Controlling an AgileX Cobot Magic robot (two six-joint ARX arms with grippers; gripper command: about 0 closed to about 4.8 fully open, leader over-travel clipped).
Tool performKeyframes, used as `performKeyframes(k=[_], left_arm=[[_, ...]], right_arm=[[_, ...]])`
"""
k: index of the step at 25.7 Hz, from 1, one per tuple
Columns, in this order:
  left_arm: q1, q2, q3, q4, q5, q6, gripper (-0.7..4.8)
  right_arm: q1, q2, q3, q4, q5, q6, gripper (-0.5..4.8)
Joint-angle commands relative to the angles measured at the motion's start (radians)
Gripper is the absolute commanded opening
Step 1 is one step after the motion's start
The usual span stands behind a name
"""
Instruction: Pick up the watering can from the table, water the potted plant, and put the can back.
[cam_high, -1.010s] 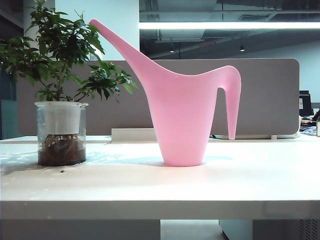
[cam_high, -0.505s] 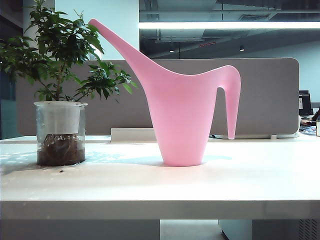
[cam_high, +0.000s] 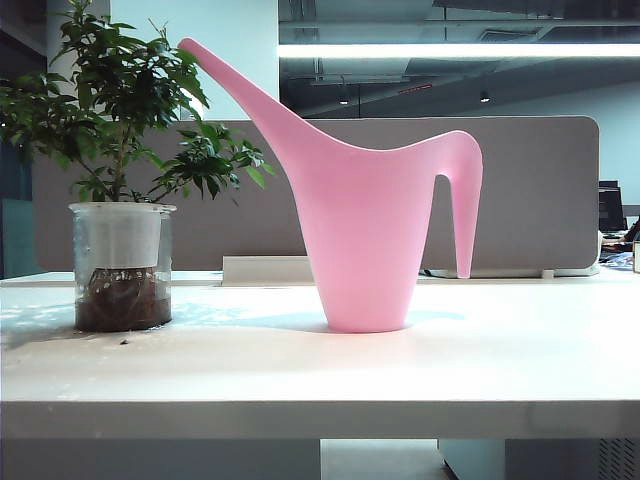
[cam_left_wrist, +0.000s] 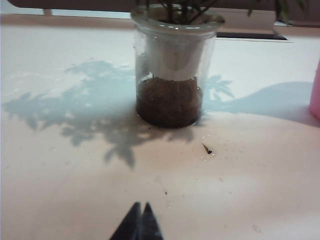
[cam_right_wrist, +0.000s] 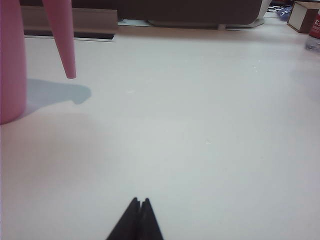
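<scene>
Watering can (cam_high: 365, 235) stood upright mid-tabletop, back from front edge, untouched; spout slanted toward potted plant (cam_high: 120, 190), handle's open end faced other side, prob. left free for a grab. Plant sat near left edge of table (cam_high: 320, 375), apart from can, within pouring reach. Left gripper (cam_left_wrist: 139, 220) low over tabletop facing pot, jaws clenched, empty. Right gripper (cam_right_wrist: 138, 217) likewise closed, empty, short of handle.
</scene>
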Motion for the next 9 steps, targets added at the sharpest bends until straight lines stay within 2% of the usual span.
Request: performKeyframes(k=[1,4,9], left_arm=[[0.045,0.001,-0.005,0.005,-0.001,0.006,-0.05],[0.094,0.001,-0.005,0.005,-0.003,0.006,-0.05],[0.107,0.001,-0.005,0.005,-0.002,0.006,-0.05]], right_arm=[[0.0,0.0,-0.007,0.013,0.001,0.003,-0.05],[0.0,0.0,-0.007,0.013,0.001,0.003,-0.05],[0.0,0.0,-0.007,0.013,0.001,0.003,-0.05]])
